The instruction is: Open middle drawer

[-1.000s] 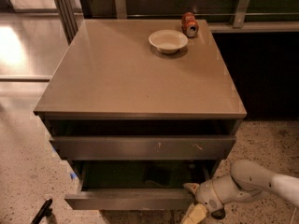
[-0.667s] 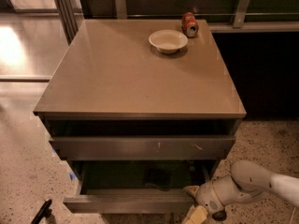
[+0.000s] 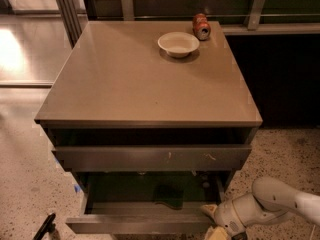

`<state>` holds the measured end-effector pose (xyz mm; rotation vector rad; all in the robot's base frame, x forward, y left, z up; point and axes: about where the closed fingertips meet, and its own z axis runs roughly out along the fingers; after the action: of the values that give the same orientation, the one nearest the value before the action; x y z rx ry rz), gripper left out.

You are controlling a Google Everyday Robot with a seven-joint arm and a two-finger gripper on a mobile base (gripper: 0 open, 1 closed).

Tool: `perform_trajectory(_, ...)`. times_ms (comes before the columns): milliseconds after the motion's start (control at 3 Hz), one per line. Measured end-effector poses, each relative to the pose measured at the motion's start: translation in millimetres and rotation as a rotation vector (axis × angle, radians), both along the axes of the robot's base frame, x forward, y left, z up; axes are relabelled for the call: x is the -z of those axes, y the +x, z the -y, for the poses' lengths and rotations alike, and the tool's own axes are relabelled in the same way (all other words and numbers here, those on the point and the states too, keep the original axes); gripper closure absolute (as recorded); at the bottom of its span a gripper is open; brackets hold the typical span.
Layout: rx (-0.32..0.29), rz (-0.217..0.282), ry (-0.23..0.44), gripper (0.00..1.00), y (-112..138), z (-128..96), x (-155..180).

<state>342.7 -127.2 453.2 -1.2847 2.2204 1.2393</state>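
The middle drawer [image 3: 140,225] is pulled partly out of the cabinet, with its plain front low in the camera view and its dark inside [image 3: 125,191] showing. My gripper [image 3: 214,221] is at the right end of that front. One pale fingertip [image 3: 207,209] is inside the drawer and the other is outside, and it is open around the front edge. The taller scratched drawer front [image 3: 150,157] above it sits slightly out.
A white bowl [image 3: 178,44] and a tipped red can [image 3: 201,26] sit at the back of the cabinet top [image 3: 145,79]. A black object [image 3: 44,228] lies on the speckled floor at the lower left. A dark counter wall [image 3: 285,74] stands to the right.
The middle drawer has slid a little further out toward the camera, and my gripper has moved with its front edge.
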Motion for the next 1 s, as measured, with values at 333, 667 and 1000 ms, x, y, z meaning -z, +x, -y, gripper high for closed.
perform_trajectory(333, -0.007, 0.011, 0.009, 0.00, -24.8, 11.0, -1.7)
perform_trajectory(667, -0.009, 0.010, 0.008, 0.00, -27.2, 11.0, -1.5)
perform_trajectory(1000, -0.048, 0.023, 0.031, 0.00, -56.8, 11.1, -3.1)
